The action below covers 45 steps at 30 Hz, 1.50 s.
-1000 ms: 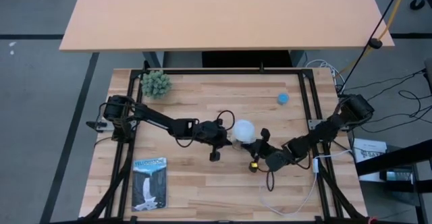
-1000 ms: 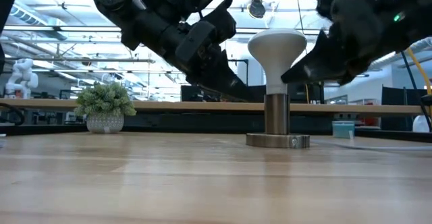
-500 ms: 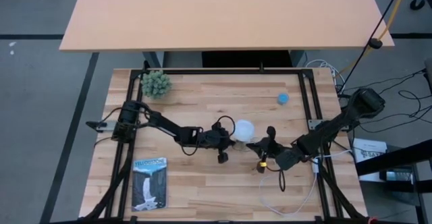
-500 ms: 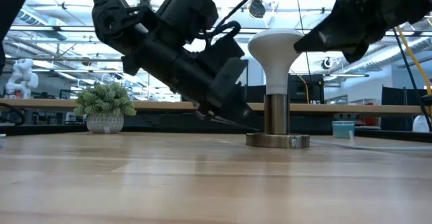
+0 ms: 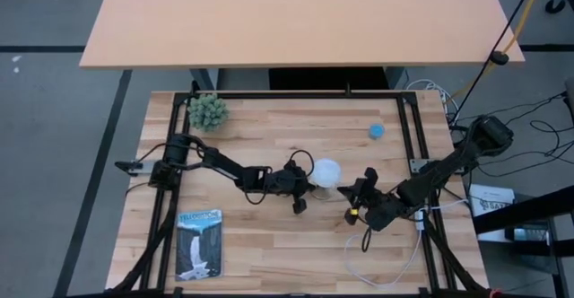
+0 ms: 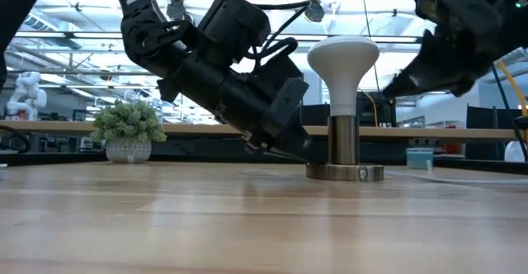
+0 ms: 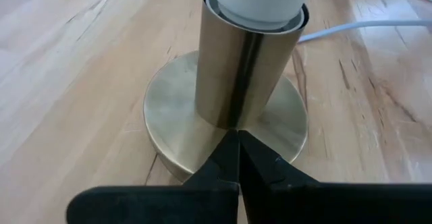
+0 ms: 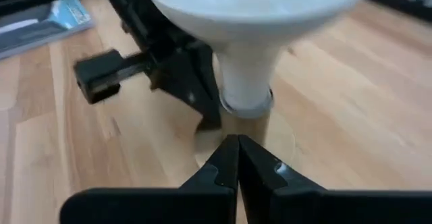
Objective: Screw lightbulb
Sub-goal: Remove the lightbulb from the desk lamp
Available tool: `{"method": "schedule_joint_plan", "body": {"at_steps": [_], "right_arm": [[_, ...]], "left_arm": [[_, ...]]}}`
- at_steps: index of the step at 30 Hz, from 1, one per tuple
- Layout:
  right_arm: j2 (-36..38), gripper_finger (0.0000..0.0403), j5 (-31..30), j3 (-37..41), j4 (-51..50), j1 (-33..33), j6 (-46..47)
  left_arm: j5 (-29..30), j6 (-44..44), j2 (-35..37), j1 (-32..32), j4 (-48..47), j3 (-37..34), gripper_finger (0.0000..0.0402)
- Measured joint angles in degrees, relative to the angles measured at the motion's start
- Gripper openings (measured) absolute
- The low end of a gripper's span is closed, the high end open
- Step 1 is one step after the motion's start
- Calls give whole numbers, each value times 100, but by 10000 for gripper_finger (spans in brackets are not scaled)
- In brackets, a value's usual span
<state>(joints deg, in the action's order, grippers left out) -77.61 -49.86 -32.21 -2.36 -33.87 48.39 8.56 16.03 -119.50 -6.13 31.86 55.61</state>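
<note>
Wooden table: lightbulb with unreadable print stands in socket.

The lightbulb stands upright in a socket at the table's centre, the left claw touching the socket's left, the right claw just right; a plant sits far left.

Two dark jointed arms w/ black cables (white lettering on one).
</note>
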Motion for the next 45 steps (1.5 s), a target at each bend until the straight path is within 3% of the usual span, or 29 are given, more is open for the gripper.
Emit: {"method": "schedule_joint_plan", "body": {"at_steps": [7, 14, 23, 30, 40, 45], "right_arm": [[-871, 0, -96, 0, 1854, 296, -1461], [-1308, 0, 5, -9, 2835, 754, -2179], [-1172, 0, 197, -15, 2090, 961, -1738], [-1053, 0, -752, -1, 1318, 759, -1010], [-1013, 3, -62, 0, 1477, 752, -853], [-1013, 37, 205, 0, 1572, 712, -851]], "left_arm": [[-19, 2, -11, 15, -22, -5, 0], [-59, -6, -15, 13, -98, -11, 0], [-109, -130, -12, 68, -420, -13, 0], [-124, -127, -7, 76, -512, -15, 0], [-129, -94, -6, 74, -495, -17, 0], [-165, -94, -6, 76, -488, -17, 0]]}}
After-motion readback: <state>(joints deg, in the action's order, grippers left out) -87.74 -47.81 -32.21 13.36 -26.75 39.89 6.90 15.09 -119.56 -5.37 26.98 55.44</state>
